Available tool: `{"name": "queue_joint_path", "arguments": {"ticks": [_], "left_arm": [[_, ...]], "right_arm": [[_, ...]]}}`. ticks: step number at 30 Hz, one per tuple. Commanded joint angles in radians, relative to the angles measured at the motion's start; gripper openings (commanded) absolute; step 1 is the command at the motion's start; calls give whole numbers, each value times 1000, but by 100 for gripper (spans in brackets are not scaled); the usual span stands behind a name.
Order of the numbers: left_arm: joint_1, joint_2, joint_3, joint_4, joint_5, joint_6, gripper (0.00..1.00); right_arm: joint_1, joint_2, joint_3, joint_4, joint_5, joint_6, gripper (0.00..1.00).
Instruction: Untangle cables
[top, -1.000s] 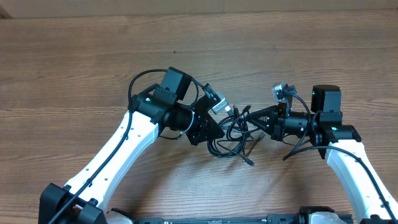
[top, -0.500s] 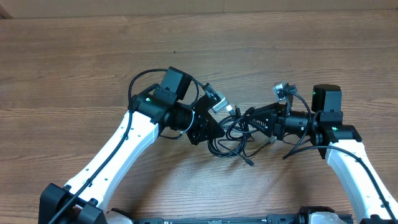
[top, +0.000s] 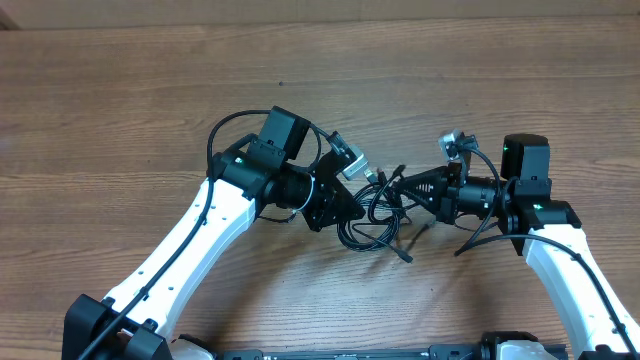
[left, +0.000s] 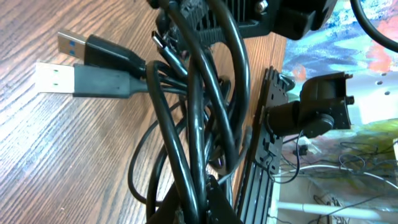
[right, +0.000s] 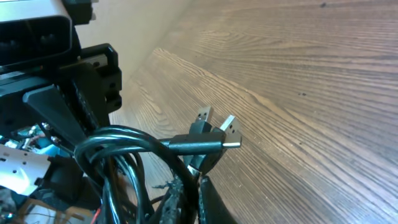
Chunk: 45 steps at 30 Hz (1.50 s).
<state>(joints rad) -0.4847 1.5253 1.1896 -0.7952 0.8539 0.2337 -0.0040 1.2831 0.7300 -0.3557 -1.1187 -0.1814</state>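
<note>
The cables (top: 372, 222) form one black knotted bundle held above the wood table between my two arms, with a plug end (top: 403, 258) trailing toward the near edge. My left gripper (top: 352, 210) holds the bundle's left side and is shut on it. In the left wrist view, thick black strands (left: 186, 112) run between its fingers (left: 165, 205), and two USB plugs (left: 56, 78) hang above the wood. My right gripper (top: 398, 185) is shut on a strand at the bundle's upper right. The right wrist view shows that looped strand (right: 130, 140) in the gripper (right: 188, 199), beside silver-tipped plugs (right: 227, 129).
The table (top: 150, 90) is bare wood at the back and far left. The arms' own thicker cords (top: 225, 130) (top: 480, 235) loop above the left wrist and below the right wrist. Black frame rails (top: 350, 352) run along the near edge.
My right gripper has stayed shut on a strand. The bundle shifted a little. The left gripper kept its hold.
</note>
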Motion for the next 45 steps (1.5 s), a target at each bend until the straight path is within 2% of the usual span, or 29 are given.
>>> {"name": "queue_joint_path", "arguments": {"ticks": [1,7,12,17,27,45], "left_arm": [[-8,-9,8,7,35,-13,4],[-8,-9,8,7,21,-13,4],[-9,-9,8,7,6,-13,4],[-9,-9,8,7,-2,-13,4],[-9,-9,8,3,-24,-13,4],[-33,-9,8,-10,-24,-13,5]], "right_arm": [[4,3,10,6,-3,3,4],[4,3,10,56,-4,75,4],[4,3,10,180,-14,193,4],[4,3,10,332,-125,264,4],[4,3,10,636,-232,501,4],[4,3,10,1192,-214,915,4]]}}
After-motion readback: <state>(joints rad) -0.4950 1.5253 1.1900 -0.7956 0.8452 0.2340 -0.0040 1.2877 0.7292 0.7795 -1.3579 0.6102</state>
